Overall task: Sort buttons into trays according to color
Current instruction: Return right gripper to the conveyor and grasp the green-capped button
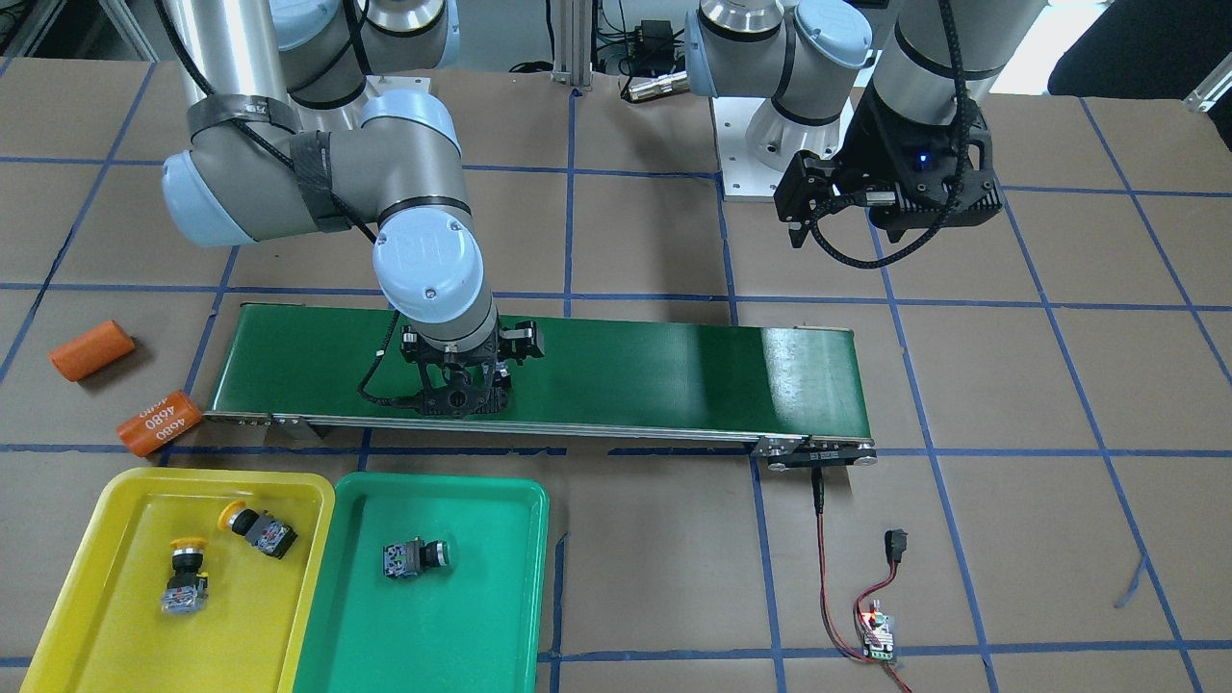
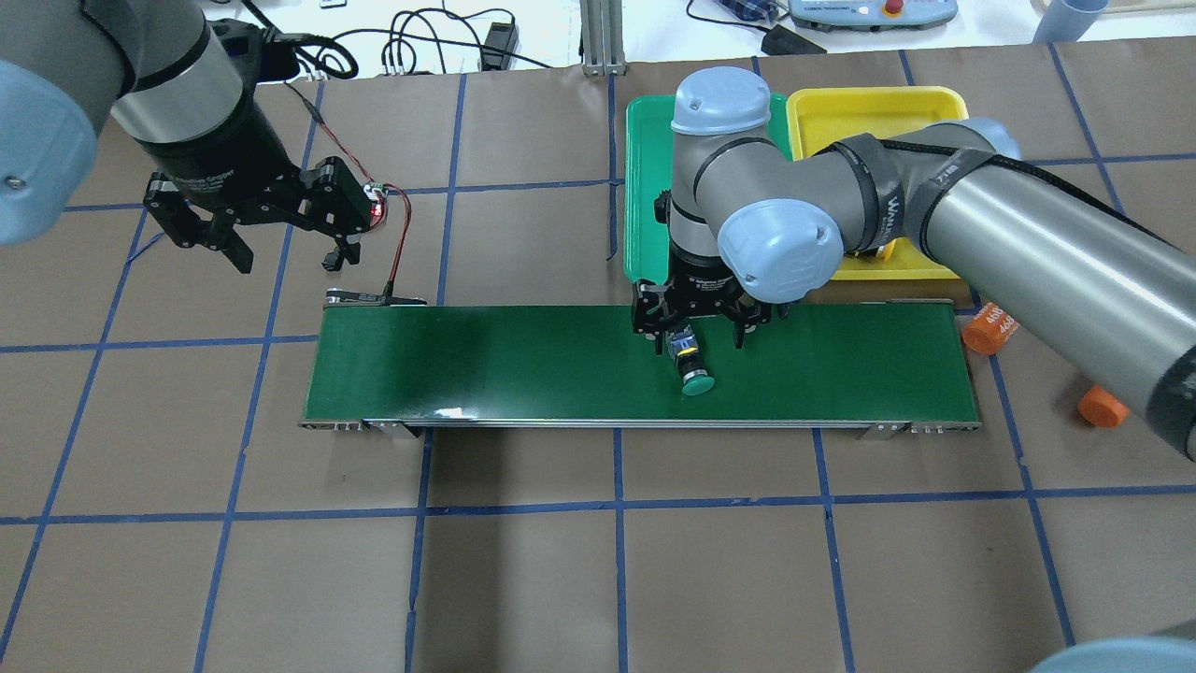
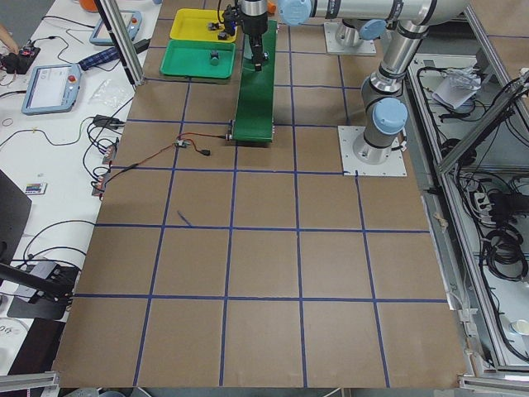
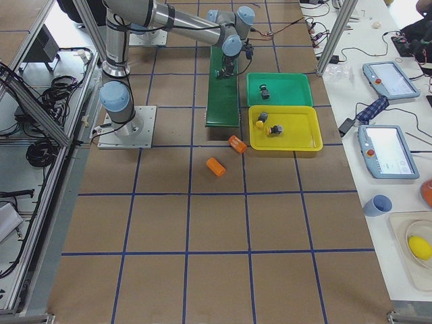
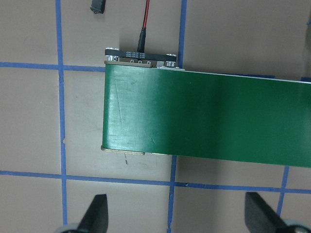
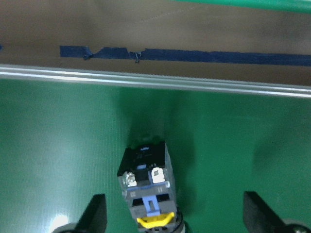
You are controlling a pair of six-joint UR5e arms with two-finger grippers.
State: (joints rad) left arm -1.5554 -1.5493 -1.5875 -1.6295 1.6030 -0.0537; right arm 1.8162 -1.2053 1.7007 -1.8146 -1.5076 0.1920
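A green-capped button (image 2: 690, 365) lies on its side on the conveyor belt (image 2: 523, 365). My right gripper (image 2: 696, 329) is open low over it, one finger on either side of its body. In the right wrist view the button (image 6: 147, 187) lies between the fingertips (image 6: 95, 213), untouched. The yellow tray (image 1: 221, 476) holds two yellow-capped buttons (image 1: 255, 527) (image 1: 185, 576). The green tray (image 1: 452, 626) holds one green-capped button (image 1: 414, 556). My left gripper (image 2: 285, 254) is open and empty, above the belt's left end.
Two orange cylinders (image 1: 91, 348) (image 1: 159, 422), one marked 4680, lie on the table by the belt's end near the trays. A small controller board with red and black wires (image 1: 878, 630) lies beside the belt's other end. Blue tape lines grid the brown table.
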